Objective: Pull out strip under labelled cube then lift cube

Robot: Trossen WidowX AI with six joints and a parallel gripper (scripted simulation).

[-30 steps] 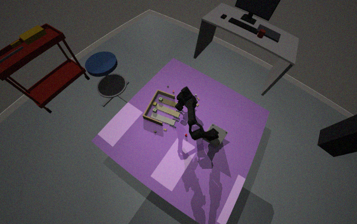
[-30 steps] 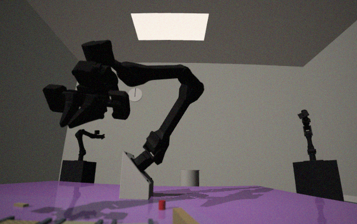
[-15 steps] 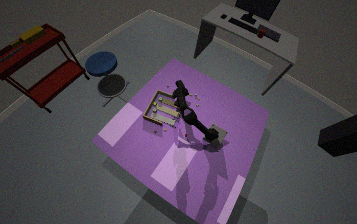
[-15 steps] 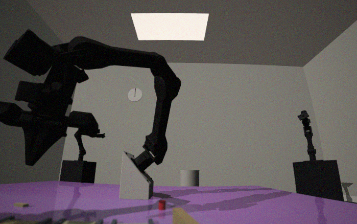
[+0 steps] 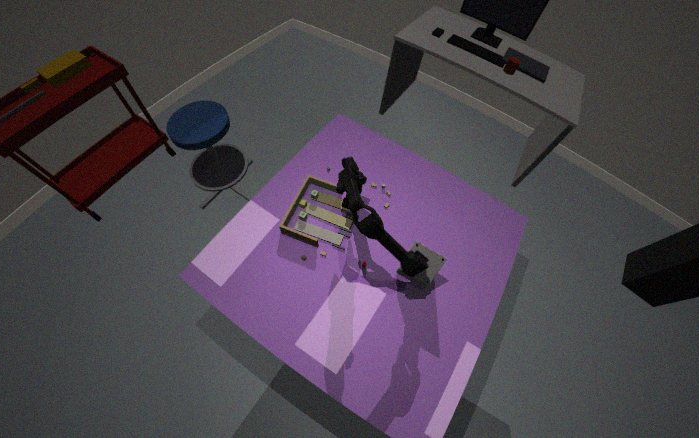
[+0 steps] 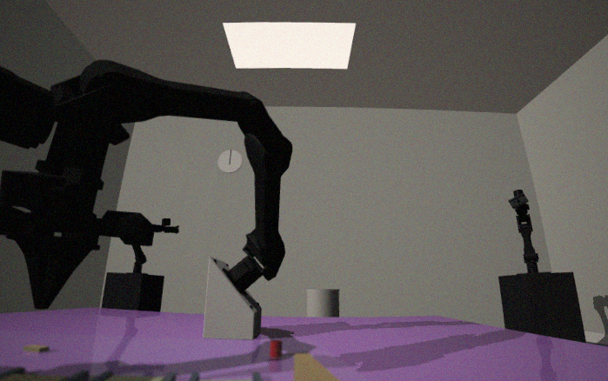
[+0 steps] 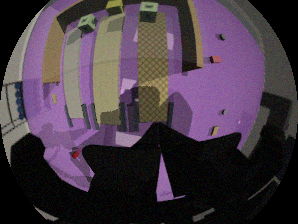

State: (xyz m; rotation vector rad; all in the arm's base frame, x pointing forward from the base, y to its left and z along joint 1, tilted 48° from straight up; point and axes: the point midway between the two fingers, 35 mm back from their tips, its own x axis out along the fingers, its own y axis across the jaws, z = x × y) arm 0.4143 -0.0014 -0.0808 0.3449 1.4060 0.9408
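A tan walled frame (image 5: 298,236) (image 7: 51,50) surrounds three strips. The right strip (image 7: 152,60) is chequered, the middle strip (image 7: 106,70) is plain beige, and the left strip (image 7: 73,75) is grey-beige. Each has a cube at its far end. The right cube (image 5: 314,193) (image 7: 149,11) and left cube (image 5: 302,216) (image 7: 87,23) are pale green with dark marks. The middle cube (image 5: 302,203) (image 7: 115,6) is yellow-green; no mark can be made out on it. My gripper (image 6: 42,303) (image 7: 156,125) is shut and empty. It points down above the table, near the chequered strip's near end in the wrist view.
Dark upright guides (image 7: 123,117) flank the strips' near ends. A red cylinder (image 5: 363,266) (image 6: 275,350) (image 7: 75,155) stands left of the frame's open side. A red block (image 7: 215,59) and a beige block (image 7: 215,131) lie to the right. A brown ball (image 5: 303,257) lies outside the frame.
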